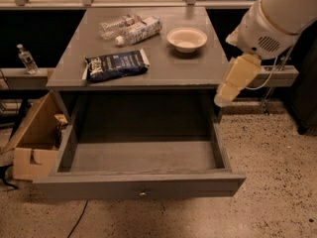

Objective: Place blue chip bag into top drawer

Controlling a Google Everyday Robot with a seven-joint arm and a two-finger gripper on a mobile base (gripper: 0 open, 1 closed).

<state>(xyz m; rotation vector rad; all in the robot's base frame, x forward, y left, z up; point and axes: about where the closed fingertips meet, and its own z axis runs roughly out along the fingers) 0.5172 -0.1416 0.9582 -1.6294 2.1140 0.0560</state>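
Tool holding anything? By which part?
Nothing. The tool hangs beside the tabletop, at its right edge; the blue chip bag lies flat on that tabletop, well apart from it.

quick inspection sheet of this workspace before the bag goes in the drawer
surface: grey cabinet top, carries the bag, bottles and bowl
job's things: blue chip bag flat at the top's front left; top drawer pulled open, nothing seen inside
clutter: two clear bottles lying at the back; white bowl upright
grippers: gripper beside the cabinet's right edge, apart from the bag
cables: black cable on the floor
surroundings: cardboard box left; small upright bottle on the left ledge
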